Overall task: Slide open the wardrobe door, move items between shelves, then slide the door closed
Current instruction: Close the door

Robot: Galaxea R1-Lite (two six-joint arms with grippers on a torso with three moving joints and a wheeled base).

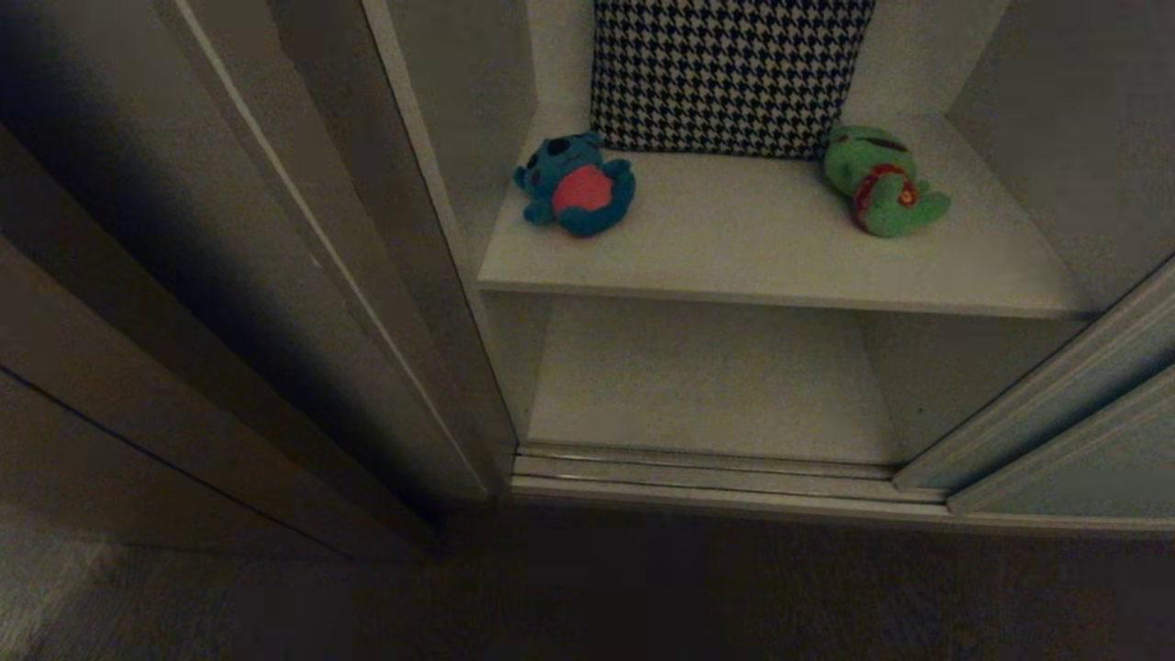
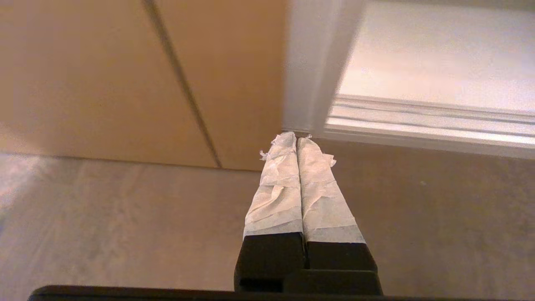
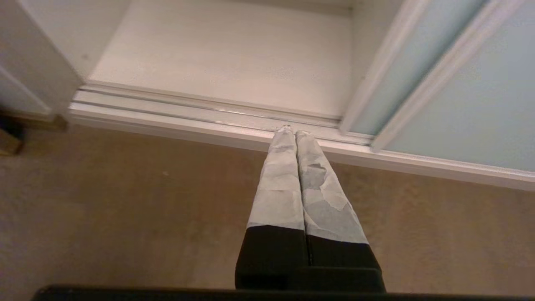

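Observation:
The wardrobe stands open in the head view. A blue plush toy with a red belly (image 1: 578, 186) lies at the left of the upper shelf (image 1: 753, 248), and a green frog plush (image 1: 877, 181) lies at its right. The lower shelf (image 1: 707, 376) holds nothing. The pale grey-green sliding door (image 1: 1092, 473) is stacked at the right edge of the opening. Neither arm shows in the head view. My left gripper (image 2: 296, 137) is shut and empty, low over the carpet near the wardrobe's left post. My right gripper (image 3: 292, 130) is shut and empty, pointing at the floor track beside the door (image 3: 472, 92).
A black-and-white houndstooth pillow (image 1: 725, 73) leans against the back of the upper shelf between the toys. A light tan side panel (image 1: 138, 321) flanks the wardrobe on the left. The white floor track (image 1: 716, 473) runs along the front; carpet (image 1: 587, 597) lies before it.

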